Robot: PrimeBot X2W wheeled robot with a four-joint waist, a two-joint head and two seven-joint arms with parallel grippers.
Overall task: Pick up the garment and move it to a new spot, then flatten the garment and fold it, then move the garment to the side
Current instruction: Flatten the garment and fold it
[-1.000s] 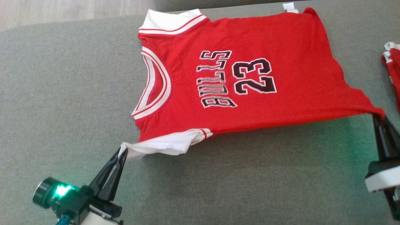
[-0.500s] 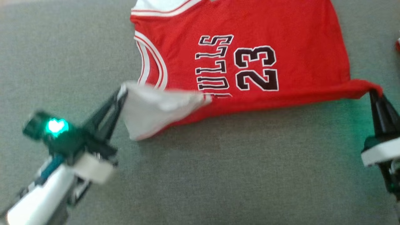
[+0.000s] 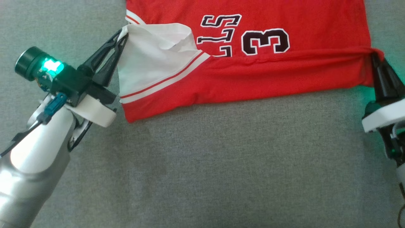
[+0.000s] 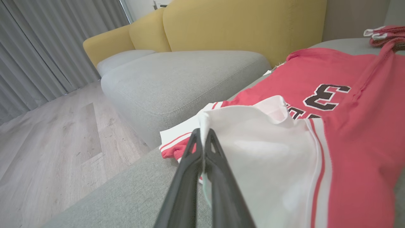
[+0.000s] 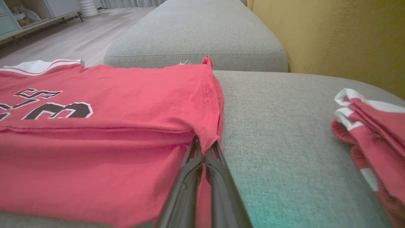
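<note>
Right, my left pincer [image 3: 123, 32] is clamped on the tip of the white sleeve [image 3: 152, 60] of the red jersey [image 3: 269, 76]. The sleeve and the near edge of the cloth are turned over onto the printed front and cover part of the lettering. My right pincer [image 3: 375, 57] is clenched on the jersey's hem corner at the opposite end, and a folded band of red cloth runs between the two. The jersey lies on the grey sofa seat [image 3: 221, 158], with the "3" of its number showing. In the right wrist view I see another red and white garment [image 5: 373, 126] bunched on the same seat, well apart from the jersey. A yellow backrest [image 4: 237, 25] rises behind.
</note>
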